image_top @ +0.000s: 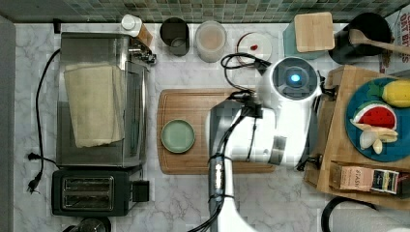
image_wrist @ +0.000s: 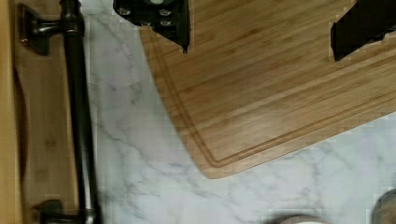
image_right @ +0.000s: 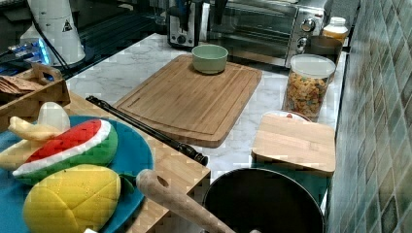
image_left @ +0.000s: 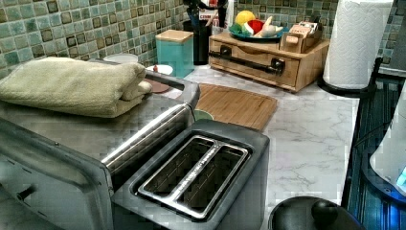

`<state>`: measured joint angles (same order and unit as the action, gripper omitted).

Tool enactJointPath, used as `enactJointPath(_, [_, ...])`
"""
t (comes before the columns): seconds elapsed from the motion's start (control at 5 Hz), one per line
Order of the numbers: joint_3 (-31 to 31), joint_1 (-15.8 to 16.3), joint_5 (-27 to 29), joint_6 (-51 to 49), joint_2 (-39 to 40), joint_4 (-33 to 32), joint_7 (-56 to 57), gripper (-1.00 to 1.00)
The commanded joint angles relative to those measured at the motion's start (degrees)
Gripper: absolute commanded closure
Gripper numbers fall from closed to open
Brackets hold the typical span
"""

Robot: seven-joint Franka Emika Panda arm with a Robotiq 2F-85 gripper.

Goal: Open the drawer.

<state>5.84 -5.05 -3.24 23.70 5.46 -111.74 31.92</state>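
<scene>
Wrist view showed the fingers [image_wrist: 259, 28] spread wide and holding nothing, hanging above the corner of the bamboo cutting board [image_wrist: 280, 93], with the drawer's black bar handle [image_wrist: 79, 116] off to one side across a strip of marble tabletop [image_wrist: 140, 186]. The drawer [image_left: 253, 60] sat shut in its wooden box, which carried a blue plate of toy fruit [image_right: 73, 160], just beside the cutting board. The main risk, as I judged it, was that the fingers would descend short of the bar and strike the board's edge or the tabletop. A second risk was a grip near one end post [image_wrist: 39, 30], which could twist the drawer or drag the whole box and upset the plate.
</scene>
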Motion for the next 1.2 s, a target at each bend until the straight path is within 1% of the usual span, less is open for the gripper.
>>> enactJointPath(0.2, [5.07,-6.01,-4.67,5.85,4.91,8.70,9.15,-1.00])
enactJointPath(0.4, [4.21,-7.23,-6.02,12.41,3.16,4.17,9.14,-1.00])
enactJointPath(0.6, [3.71,-7.94,-9.85,14.23,3.46,3.09,9.58,-1.00])
enactJointPath(0.8, [3.22,-7.92,-12.04,13.55,4.35,2.87,11.34,-1.00])
enactJointPath(1.0, [3.18,-8.03,-13.42,13.85,4.70,1.17,11.55,-1.00])
enactJointPath(1.2, [3.78,-7.33,-16.87,13.03,4.51,-0.09,7.60,-1.00])
